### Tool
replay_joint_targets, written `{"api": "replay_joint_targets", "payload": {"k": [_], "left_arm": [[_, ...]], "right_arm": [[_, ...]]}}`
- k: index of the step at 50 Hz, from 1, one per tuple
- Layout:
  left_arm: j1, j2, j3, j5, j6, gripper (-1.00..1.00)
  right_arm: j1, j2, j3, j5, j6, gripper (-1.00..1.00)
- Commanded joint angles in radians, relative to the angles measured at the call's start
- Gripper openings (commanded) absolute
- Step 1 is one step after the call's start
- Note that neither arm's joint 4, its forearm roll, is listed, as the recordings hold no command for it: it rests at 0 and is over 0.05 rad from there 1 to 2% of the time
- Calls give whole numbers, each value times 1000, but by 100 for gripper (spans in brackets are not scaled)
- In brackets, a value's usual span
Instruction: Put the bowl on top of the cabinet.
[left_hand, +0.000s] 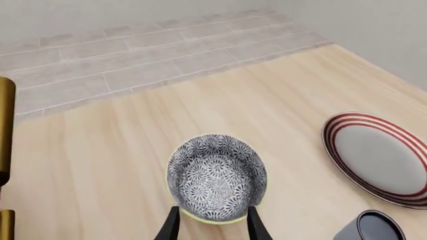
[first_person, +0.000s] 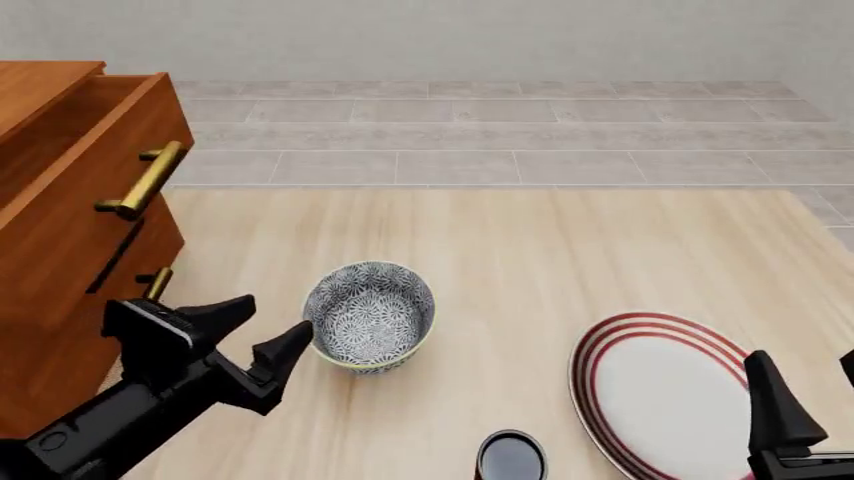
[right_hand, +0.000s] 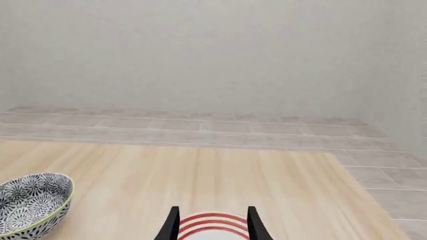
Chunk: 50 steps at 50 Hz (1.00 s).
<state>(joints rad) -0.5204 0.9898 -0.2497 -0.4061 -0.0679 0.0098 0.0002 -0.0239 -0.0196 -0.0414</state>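
Front view shows the bowl (first_person: 370, 316) not yet lifted from the table (first_person: 561, 260), the spread left gripper (first_person: 260, 330) just reaching it, cabinet (first_person: 60, 250) top unoccupied.

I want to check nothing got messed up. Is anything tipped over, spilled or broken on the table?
Nothing stands out. The bowl sits upright and whole on the table, with the plate lying flat and the cup standing up beside it. No spills show. The cabinet looks fine too.
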Motion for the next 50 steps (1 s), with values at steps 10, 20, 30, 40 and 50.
{"api": "replay_joint_targets", "payload": {"k": [10,20,30,40,50], "left_arm": [[44,62,-38,28,-6,100],[49,101,-43,8,-39,100],[83,130,-40,-17,-64,100],[112,180,-48,-52,-61,100],[110,232,-52,-92,-71,100]], "right_arm": [[-1,0,-3,0,-4,100],[-3,0,-4,0,-5,100],[-3,0,-4,1,-5,100],[-3,0,-4,1,-5,100],[-4,0,-2,0,-5,100]]}}
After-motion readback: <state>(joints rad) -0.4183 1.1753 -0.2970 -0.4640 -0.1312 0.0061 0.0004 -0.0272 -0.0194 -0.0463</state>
